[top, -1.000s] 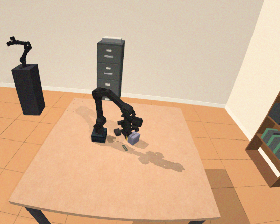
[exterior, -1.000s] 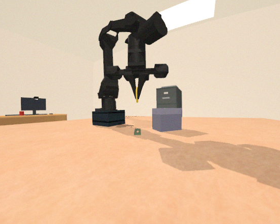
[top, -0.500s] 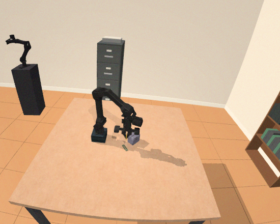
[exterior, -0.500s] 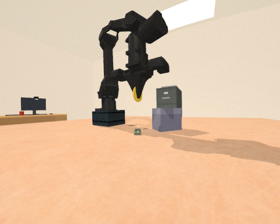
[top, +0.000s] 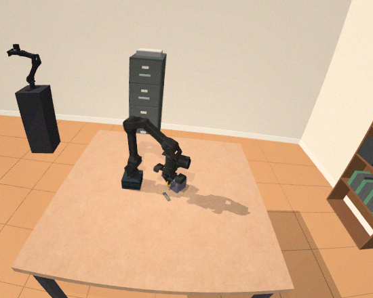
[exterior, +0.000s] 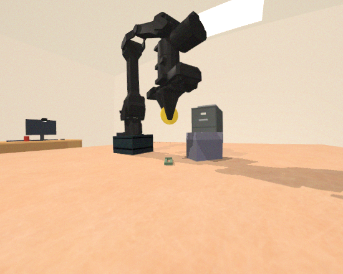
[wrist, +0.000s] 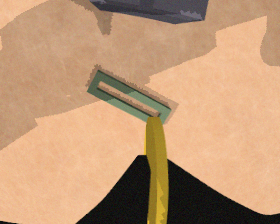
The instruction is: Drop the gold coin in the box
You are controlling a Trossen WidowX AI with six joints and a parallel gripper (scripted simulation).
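Observation:
My gripper (exterior: pixel 169 118) is shut on the gold coin (exterior: pixel 163 116) (wrist: pixel 156 145) (top: pixel 167 184). The coin is upright, face-on in the exterior view and nearly edge-on in the wrist view, held well above the table. The green holder (top: pixel 166 196) (exterior: pixel 168 161) (wrist: pixel 126 102) stands empty on the table below, its groove bare. The grey box (top: pixel 178 185) (exterior: pixel 205 147) (wrist: pixel 156 9) stands to the right of the gripper in the exterior view, its top lower than the coin. Only the box's edge shows at the top of the wrist view. The slot cannot be seen in any view.
The arm's dark base (top: pixel 131 180) (exterior: pixel 133 144) stands on the table (top: pixel 140 247), left of the holder and box. A filing cabinet (top: pixel 147 81) stands behind the table. A second arm stands on a pedestal (top: pixel 38 118) beyond it. A bookshelf (top: pixel 345 217) is at the far right.

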